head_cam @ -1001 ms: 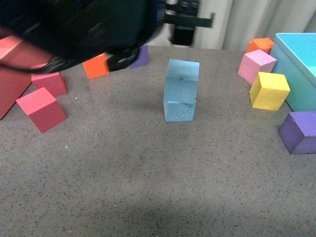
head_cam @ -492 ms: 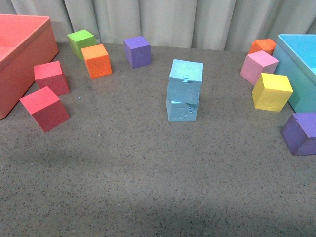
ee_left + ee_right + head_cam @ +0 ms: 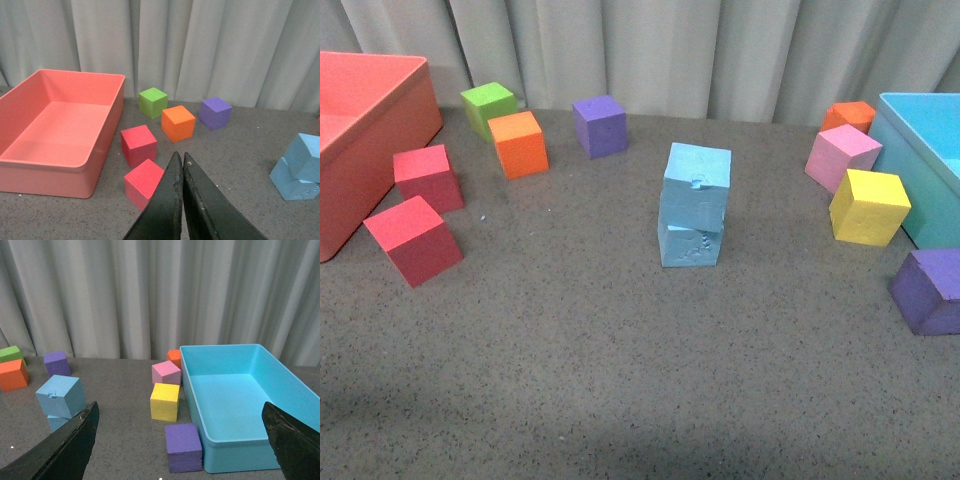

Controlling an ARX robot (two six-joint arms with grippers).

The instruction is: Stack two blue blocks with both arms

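Observation:
In the front view two sky-blue cubes stand stacked mid-table: the notched one (image 3: 696,184) sits slightly turned on the embossed one (image 3: 690,244). No arm shows in the front view. In the left wrist view my left gripper (image 3: 179,156) is shut and empty, above a red cube (image 3: 144,182), with the blue stack (image 3: 300,167) far off to one side. In the right wrist view my right gripper (image 3: 180,412) is open wide and empty; the blue stack (image 3: 61,399) is beside one finger (image 3: 70,445).
A red bin (image 3: 360,130) stands at the left and a turquoise bin (image 3: 930,150) at the right. Loose cubes lie around: two red (image 3: 412,238), orange (image 3: 517,144), green (image 3: 487,106), purple (image 3: 599,125), pink (image 3: 842,155), yellow (image 3: 868,206), another purple (image 3: 927,290).
A dark arm that filled the upper left of the front view a second ago has left it. The blue stack stands unmoved.

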